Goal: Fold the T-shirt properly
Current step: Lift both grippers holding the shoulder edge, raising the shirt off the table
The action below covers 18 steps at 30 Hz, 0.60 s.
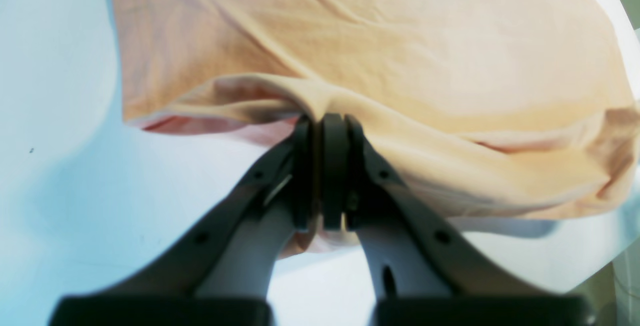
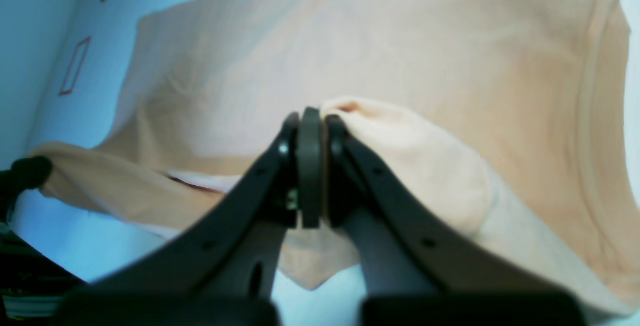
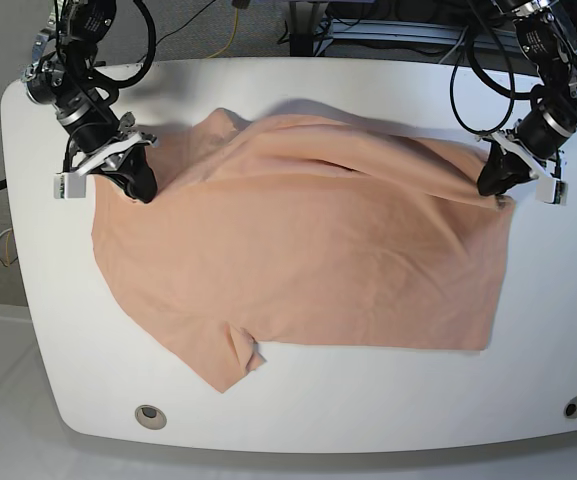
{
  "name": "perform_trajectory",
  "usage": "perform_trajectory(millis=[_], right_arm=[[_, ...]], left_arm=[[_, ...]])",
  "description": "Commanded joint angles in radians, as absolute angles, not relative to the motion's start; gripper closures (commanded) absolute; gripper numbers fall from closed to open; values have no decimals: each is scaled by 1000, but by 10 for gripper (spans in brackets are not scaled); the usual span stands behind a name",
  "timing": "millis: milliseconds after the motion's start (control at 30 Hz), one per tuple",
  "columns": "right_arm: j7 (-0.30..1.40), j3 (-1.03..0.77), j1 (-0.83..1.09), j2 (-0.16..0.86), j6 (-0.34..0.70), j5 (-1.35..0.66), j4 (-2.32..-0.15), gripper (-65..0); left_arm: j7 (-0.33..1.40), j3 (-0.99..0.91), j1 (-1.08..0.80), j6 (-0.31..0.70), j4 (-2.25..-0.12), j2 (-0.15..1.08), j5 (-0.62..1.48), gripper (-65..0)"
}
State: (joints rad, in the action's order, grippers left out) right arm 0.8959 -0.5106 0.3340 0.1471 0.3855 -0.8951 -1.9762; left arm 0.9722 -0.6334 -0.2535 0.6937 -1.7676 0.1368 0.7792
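Near edge of the white table [image 3: 298,420]: bare, with one sleeve of the T-shirt [image 3: 308,260] pointing toward it. The salmon garment lies spread across most of the table's width. Farther back, the right gripper [image 2: 310,115] is clamped shut on a raised fold of cloth at the shirt's far left corner in the base view. The left gripper [image 1: 327,120] is likewise closed tight, pinching a bunched edge at the far right corner.

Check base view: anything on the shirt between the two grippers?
Nothing on it. In the base view only the T-shirt spans from the right gripper to the left gripper: a raised fold along its far edge, both pinching it.
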Motion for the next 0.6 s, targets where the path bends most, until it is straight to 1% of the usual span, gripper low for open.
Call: perform_trajectory(millis=[0,433,567], right_arm=[[877,-513,314,157,392,-914,-1994,0],[877,-469,252,159,387,-898,-1991,0],[877,-467,239,159,389,-862,-1991,0]], left_arm=[[941,-641,-234,698,-1788,150,803,-17],[940,-716,-196,698,-1784,165,802,-17],[940,-736,-182,698,-1782,197,802,-17]])
